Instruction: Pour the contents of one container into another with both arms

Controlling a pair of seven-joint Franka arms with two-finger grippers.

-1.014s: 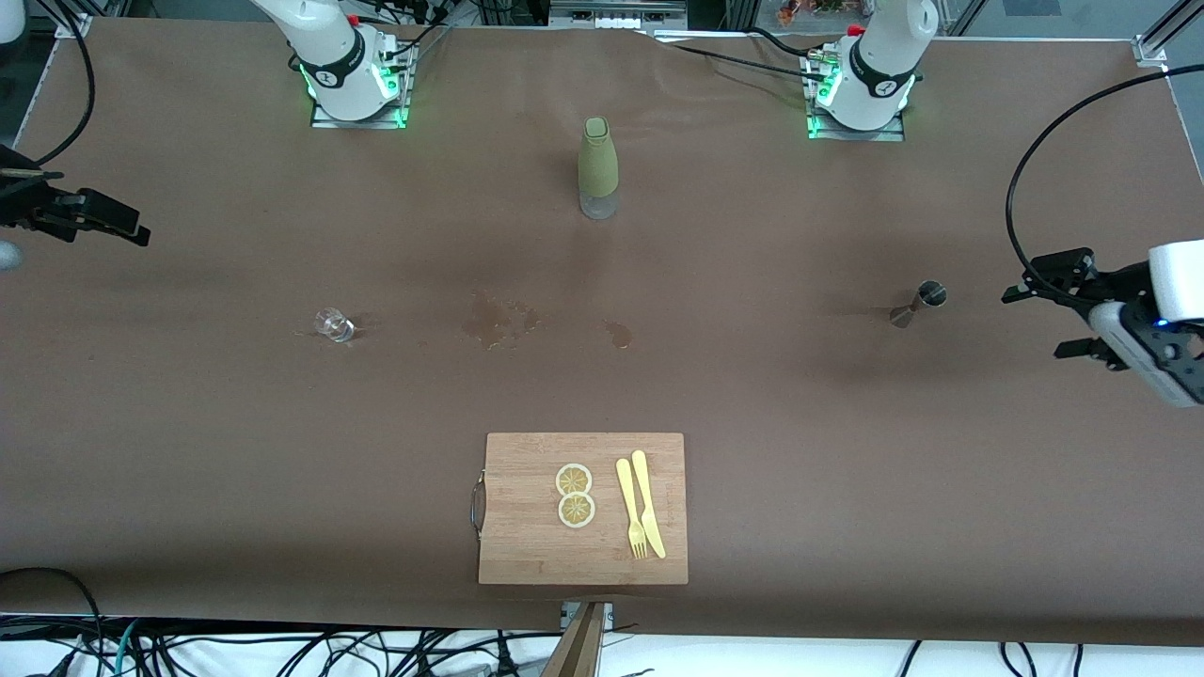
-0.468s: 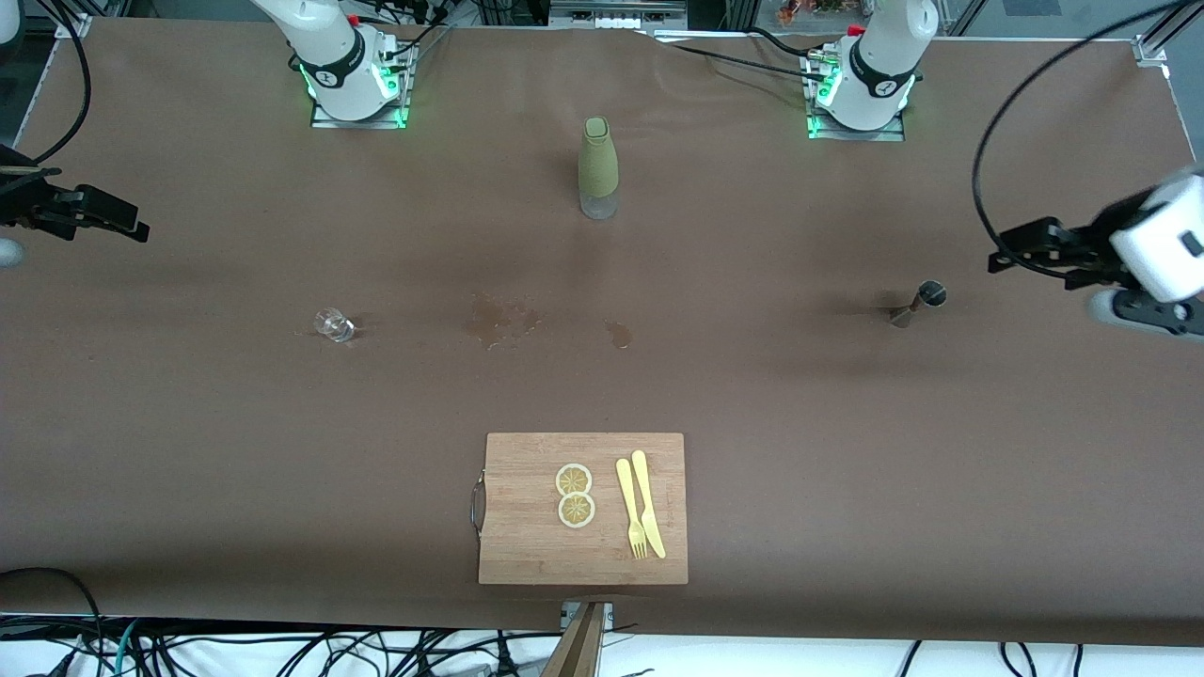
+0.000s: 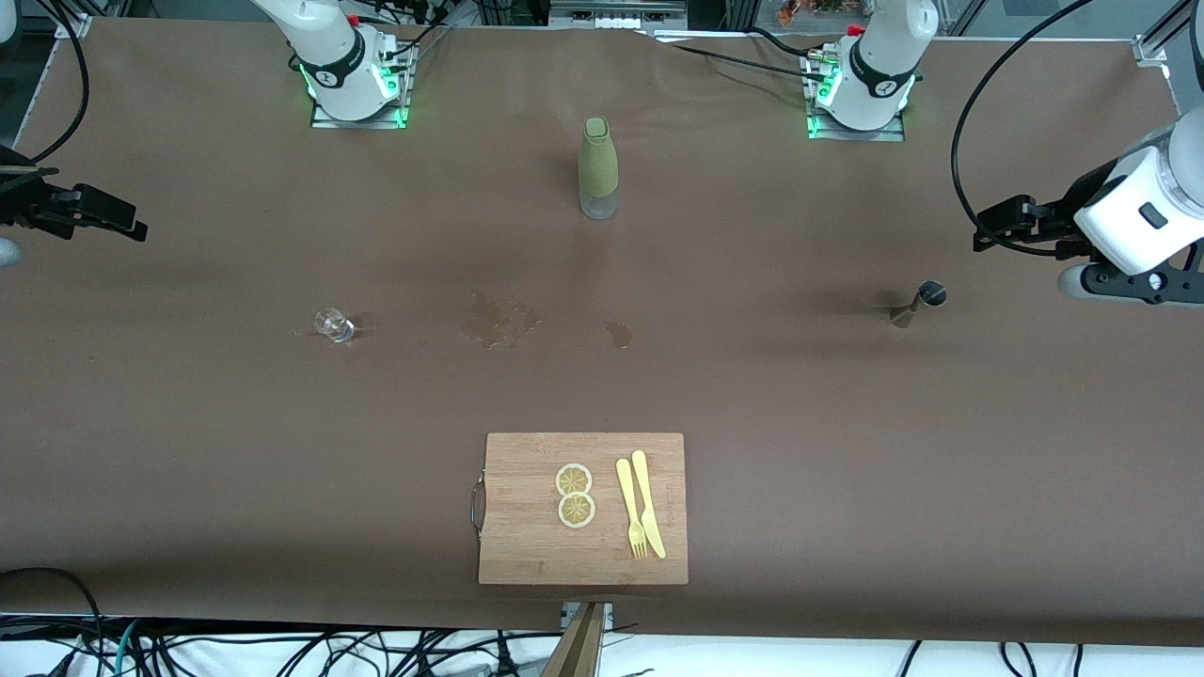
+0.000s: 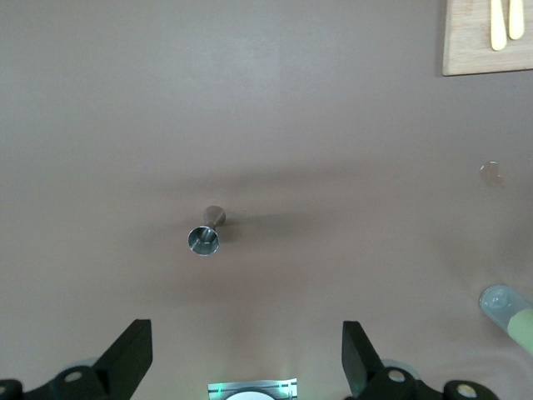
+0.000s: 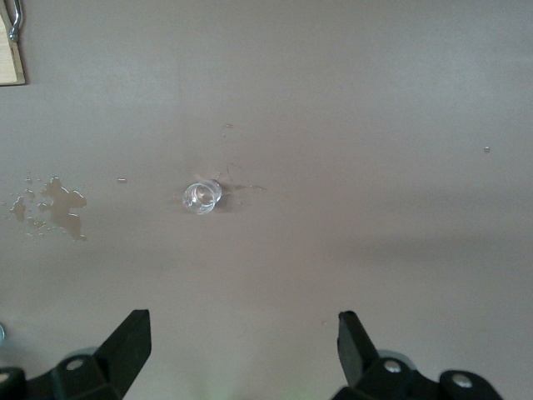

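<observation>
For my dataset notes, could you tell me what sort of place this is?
Probably a robotics lab bench staged as a drinks counter: two arm bases bolted to a brown-covered table, loose cables along its edge, plus a bottle and metal jigger.

No text, label or number can be read anywhere (arm markings too small).

Frame edges in the left wrist view cut off the cutting board (image 4: 487,46) and bottle (image 4: 510,310).
</observation>
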